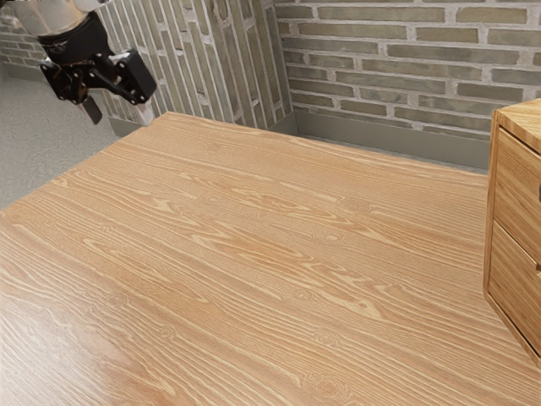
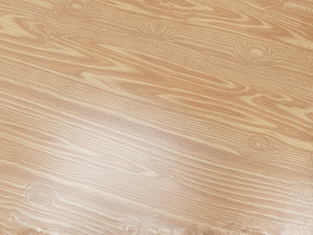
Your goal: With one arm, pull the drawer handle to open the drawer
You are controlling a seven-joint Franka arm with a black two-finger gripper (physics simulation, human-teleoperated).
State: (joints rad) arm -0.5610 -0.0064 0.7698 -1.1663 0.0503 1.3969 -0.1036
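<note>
Pale wood-grain table (image 1: 254, 279) runs bare across the foreground, and the wrist view looks straight down on the same boards (image 2: 156, 117).

Further in, at the exterior view's right edge, a wooden drawer unit (image 1: 514, 228) stands on the table, cut off by the frame. You see two stacked fronts, an upper drawer front (image 1: 517, 190) and a lower drawer front (image 1: 510, 283), both flush with the case, so nothing is open yet. Its finish is a warm honey oak, close in tone to the table, with thin dark seams around each panel. A dark sliver at the frame edge (image 1: 538, 194) may be the handle; too little shows to be sure of its shape.

Expect a stiff, rigid box that moves on one straight line only. It is probably not heavy, but it would likely bind if you drag it sideways. Take the handle at its middle, close across the bar, and pull squarely out from the front. The handle could be smooth, so seat it deep between the pads.

Well apart from it, over the table's far corner at the exterior view's upper left, the gripper (image 1: 118, 117) hangs with fingers spread and nothing between them.

Behind it all stands a grey brick wall (image 1: 406, 59).
</note>
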